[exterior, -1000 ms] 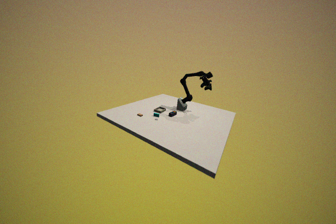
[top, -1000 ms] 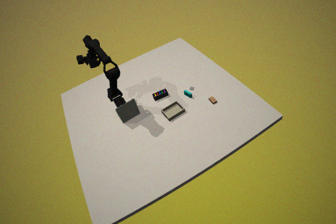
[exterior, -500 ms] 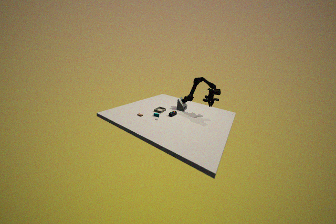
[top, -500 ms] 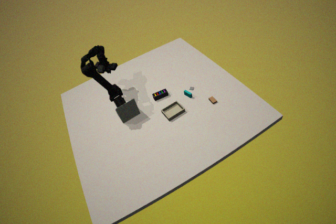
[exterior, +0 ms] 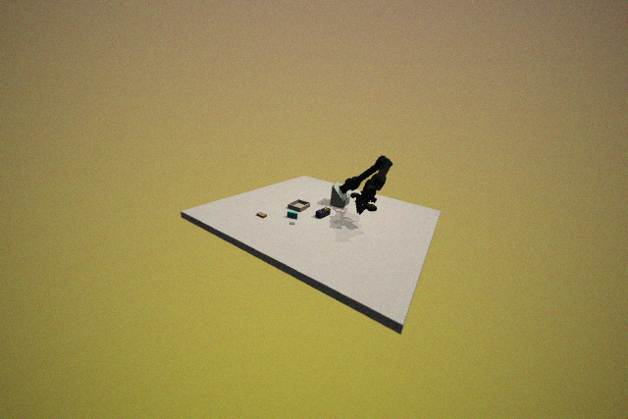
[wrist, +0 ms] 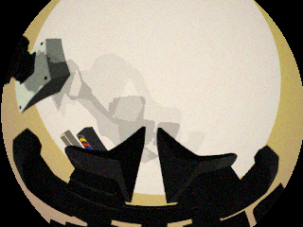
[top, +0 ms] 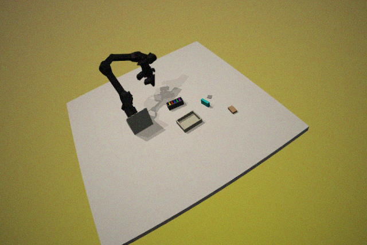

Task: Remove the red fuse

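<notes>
The black fuse block point(top: 175, 103) point(exterior: 322, 212) stands on the table with a row of coloured fuses in it. The red fuse point(top: 172, 102) is second from the left end, small and hard to make out. In the wrist view the fuse block point(wrist: 87, 139) peeks out behind my left finger. The tray point(top: 181, 125) point(exterior: 296, 209) is a shallow grey box in front of the block. My gripper point(top: 151, 82) point(exterior: 361, 209) point(wrist: 151, 130) hangs well above the table, behind and left of the block. Its fingers stand a little apart with nothing between them.
A teal block point(top: 205, 102) point(exterior: 291, 214), a small grey piece point(top: 209, 96) point(exterior: 291, 223) and a brown block point(top: 232, 109) point(exterior: 261, 214) lie right of the fuse block. The arm's grey base point(top: 139, 120) point(exterior: 337, 196) point(wrist: 41, 72) stands left of the tray.
</notes>
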{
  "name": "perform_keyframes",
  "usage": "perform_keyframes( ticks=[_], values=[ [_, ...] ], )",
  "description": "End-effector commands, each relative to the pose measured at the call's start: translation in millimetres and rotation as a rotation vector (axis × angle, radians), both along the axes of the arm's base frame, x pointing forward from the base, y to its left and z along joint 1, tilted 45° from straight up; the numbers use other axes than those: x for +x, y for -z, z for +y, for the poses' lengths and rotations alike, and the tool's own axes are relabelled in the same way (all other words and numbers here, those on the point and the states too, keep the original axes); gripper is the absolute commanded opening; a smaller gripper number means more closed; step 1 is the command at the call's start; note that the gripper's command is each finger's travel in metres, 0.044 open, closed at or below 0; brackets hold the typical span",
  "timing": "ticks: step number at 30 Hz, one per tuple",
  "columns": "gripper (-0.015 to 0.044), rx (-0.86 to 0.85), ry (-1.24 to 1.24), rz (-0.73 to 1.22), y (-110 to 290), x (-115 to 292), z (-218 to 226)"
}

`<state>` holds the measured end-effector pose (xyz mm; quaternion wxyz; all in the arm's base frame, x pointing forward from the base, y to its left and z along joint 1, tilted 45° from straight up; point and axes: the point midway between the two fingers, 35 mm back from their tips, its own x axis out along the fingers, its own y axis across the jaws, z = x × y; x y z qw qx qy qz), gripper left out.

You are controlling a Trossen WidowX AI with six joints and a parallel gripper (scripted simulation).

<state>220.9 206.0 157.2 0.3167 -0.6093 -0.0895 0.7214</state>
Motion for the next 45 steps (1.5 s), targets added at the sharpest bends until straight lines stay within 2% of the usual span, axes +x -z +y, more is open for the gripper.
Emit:
perform_keyframes(
  ticks=[1, 6, 11, 45],
  values=[
    [0.0068, -0.026, 0.266, 0.237, 47, 33, -39],
    [0.0068, -0.014, 0.617, 0.544, 104, 58, -99],
    [0.0068, 0.041, 0.914, 0.82, 151, 59, -152],
    [0.0068, 0.044, 0.925, 0.831, 174, 51, -141]
  ],
)
